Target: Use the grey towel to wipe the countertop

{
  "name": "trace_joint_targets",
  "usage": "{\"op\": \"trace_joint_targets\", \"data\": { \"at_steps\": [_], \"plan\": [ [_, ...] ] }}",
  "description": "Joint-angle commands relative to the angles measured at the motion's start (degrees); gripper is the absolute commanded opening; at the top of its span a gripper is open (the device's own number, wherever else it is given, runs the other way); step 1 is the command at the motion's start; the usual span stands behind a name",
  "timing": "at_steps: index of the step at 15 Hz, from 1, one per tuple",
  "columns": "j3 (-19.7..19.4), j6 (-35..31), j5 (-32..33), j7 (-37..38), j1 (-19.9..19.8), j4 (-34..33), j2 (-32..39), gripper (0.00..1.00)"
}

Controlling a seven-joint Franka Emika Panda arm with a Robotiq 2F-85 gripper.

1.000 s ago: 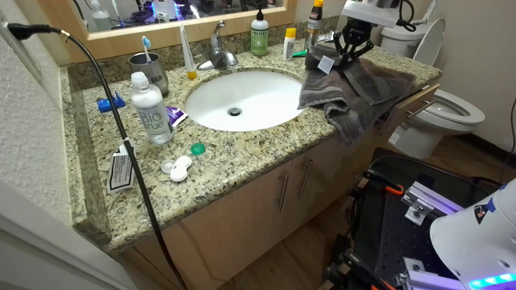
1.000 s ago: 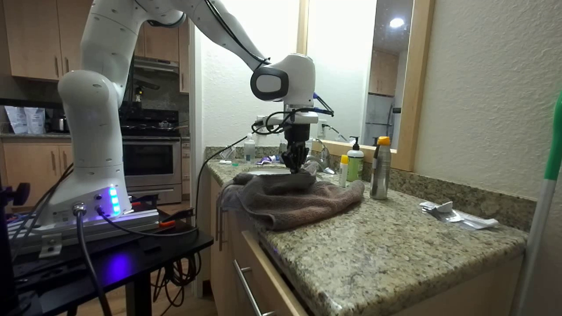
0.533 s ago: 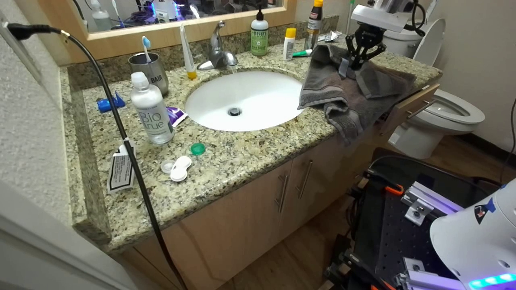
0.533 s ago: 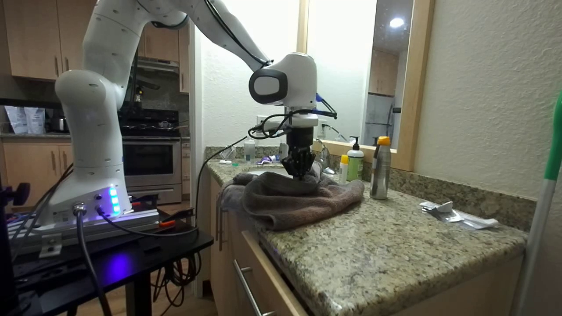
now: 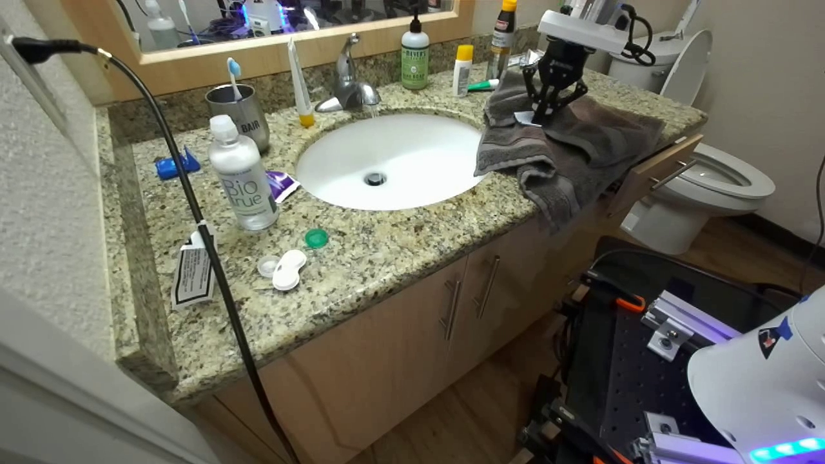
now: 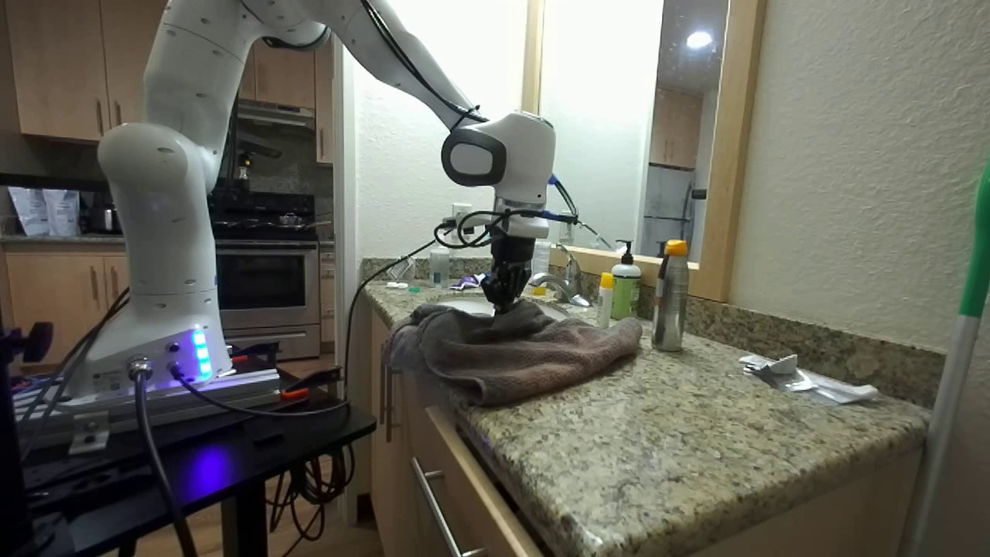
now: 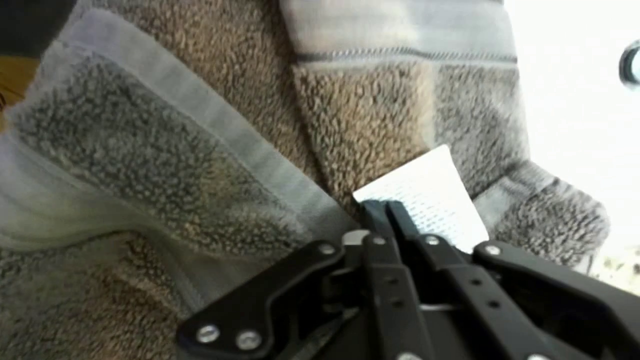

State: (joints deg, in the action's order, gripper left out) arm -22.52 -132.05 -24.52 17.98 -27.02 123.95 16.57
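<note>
Grey towel [image 5: 573, 161], pinched between my clenched fingers [image 7: 381, 255], lies bunched at three o'clock of the sink [image 5: 393, 148] in an exterior view: grip secured, I'd say, but the countertop [image 5: 367, 258] from six round to nine o'clock looks yet to be wiped!

Grey and brown over the towel [image 7: 360, 100], with paler grey bands. Black along the tool [image 7: 385, 206], with silver at the screws [image 7: 248, 340]. At three o'clock from the tool's end, white on the label [image 7: 431, 192], under rows of faint bluish-grey marks. Speckled beige, grey and black across the surface [image 6: 696, 456]. In an exterior view, around the plain white sink [image 5: 419, 161]: at twelve o'clock, green and white on the soap bottle [image 5: 415, 61]; between seven and eight, green on the round lid [image 5: 316, 238]; near nine, purple and white on the packet [image 5: 280, 185].
</note>
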Motion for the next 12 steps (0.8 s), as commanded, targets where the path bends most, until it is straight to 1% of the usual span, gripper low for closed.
{"op": "trace_joint_targets", "data": {
  "at_steps": [1,7,8,9,10,11,12],
  "plan": [
    [1.67,3.80,-1.85,-3.76,0.50,1.41,-2.12,0.01],
    [3.08,5.80,-2.78,-8.09,1.83,1.46,-4.11,0.01],
    [3.53,6.80,-3.11,-9.72,1.98,1.58,-4.88,0.01],
    [3.62,6.78,-2.27,-10.05,2.57,1.79,-5.40,0.01],
    [3.51,7.05,-1.36,-9.51,3.11,1.75,-5.64,0.30],
    [3.31,7.86,-0.71,-8.99,3.46,1.35,-5.55,0.31],
    [2.96,6.66,-1.26,-8.14,3.38,0.05,-3.82,0.12]
  ]
}}
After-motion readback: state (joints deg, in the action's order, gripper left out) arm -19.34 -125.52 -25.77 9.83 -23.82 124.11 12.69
